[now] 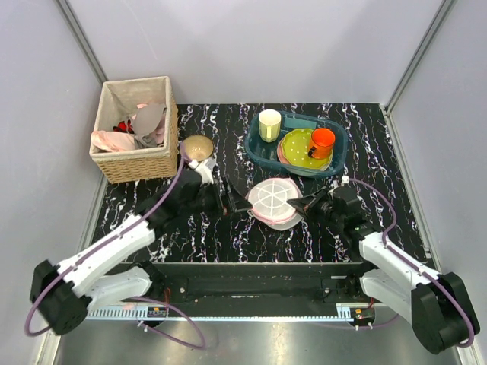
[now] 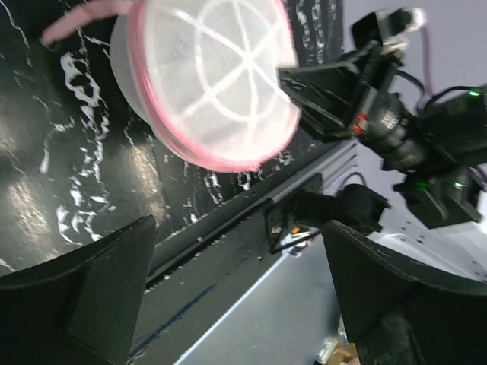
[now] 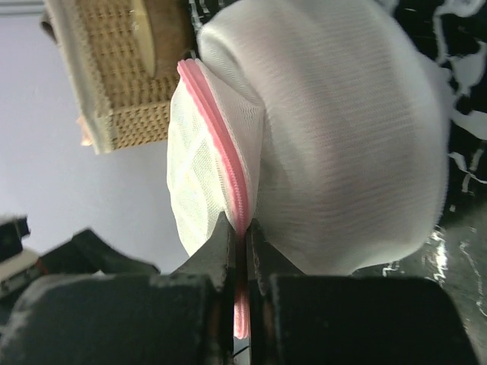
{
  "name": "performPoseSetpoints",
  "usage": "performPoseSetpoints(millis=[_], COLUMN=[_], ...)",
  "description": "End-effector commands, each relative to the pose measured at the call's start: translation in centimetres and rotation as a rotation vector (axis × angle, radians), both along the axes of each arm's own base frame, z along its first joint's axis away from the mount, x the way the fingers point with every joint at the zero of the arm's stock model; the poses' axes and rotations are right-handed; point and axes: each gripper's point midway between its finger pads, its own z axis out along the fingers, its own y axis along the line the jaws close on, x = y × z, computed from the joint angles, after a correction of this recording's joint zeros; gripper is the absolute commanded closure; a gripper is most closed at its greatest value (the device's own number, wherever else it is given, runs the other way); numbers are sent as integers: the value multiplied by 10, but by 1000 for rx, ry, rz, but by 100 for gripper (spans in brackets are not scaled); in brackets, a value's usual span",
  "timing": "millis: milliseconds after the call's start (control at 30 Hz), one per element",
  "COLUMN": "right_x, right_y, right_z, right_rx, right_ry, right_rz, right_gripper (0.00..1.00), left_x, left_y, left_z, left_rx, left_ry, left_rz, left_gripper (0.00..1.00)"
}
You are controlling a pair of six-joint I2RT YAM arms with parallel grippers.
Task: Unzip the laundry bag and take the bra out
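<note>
Black right gripper point(image 3: 245, 228) is pinching a rounded white mesh laundry bag's point(image 3: 350, 137) pink zipper trim point(image 3: 218, 141), lower centre.

Laundry bag point(image 1: 275, 201) lies mid-worktop point(image 1: 251, 236). Left gripper point(image 1: 240, 201) sits just left of it. Right gripper point(image 1: 297, 203) is at its right edge, fingers point(image 3: 217, 251) closed on the zipper trim point(image 3: 228, 171). Wicker basket point(image 1: 137, 161) stands rear left, cloths point(image 1: 148, 122) inside, with a bowl point(image 1: 198, 146) just to its right. Tray point(image 1: 257, 149) behind the bag holds cup point(image 1: 269, 125), plates point(image 1: 297, 148) and mug point(image 1: 322, 142).
</note>
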Motion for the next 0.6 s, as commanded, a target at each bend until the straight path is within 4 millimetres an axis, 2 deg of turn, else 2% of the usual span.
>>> performPoseSetpoints(millis=[0,33,67,133,200,233,300,333,367,433,567], right_x=[6,5,6,7,7,7,8,9,9,9,9], right_y=[-9,-10,-11,-14,-15,-15,-14,-13,-13,-13,-11], right_z=[-14,-18,-18,-22,-23,-23,-22,-20,-20,-21,-21], right_rx=[-31,-36,-31,-28,-18,-11,-5,-4,-5,-4,4], right_ry=[62,74,75,81,93,94,98,94,93,93,93], right_rz=[-92,-103,-112,-137,-148,-151,-151,-150,-150,-147,-138], right_gripper=[100,100,100,100,100,100,100,100,100,100,100], left_x=[3,-1,0,0,6,9,14,17,22,24,35], left_y=[1,2,-5,-10,-17,-22,-33,-38,-46,-57,-74], left_z=[14,-1,10,0,1,-12,-13,-24,-17,-14,-31], left_rx=[-176,-179,-246,-251,-250,-216,-222,-214,-269,-327,-337], left_ry=[29,49,25,54,48,79,96,126,98,118,149], left_rz=[200,207,201,203,189,187,168,172,158,134,120], left_gripper=[1,1,1,1,1,1,1,1,1,2,6])
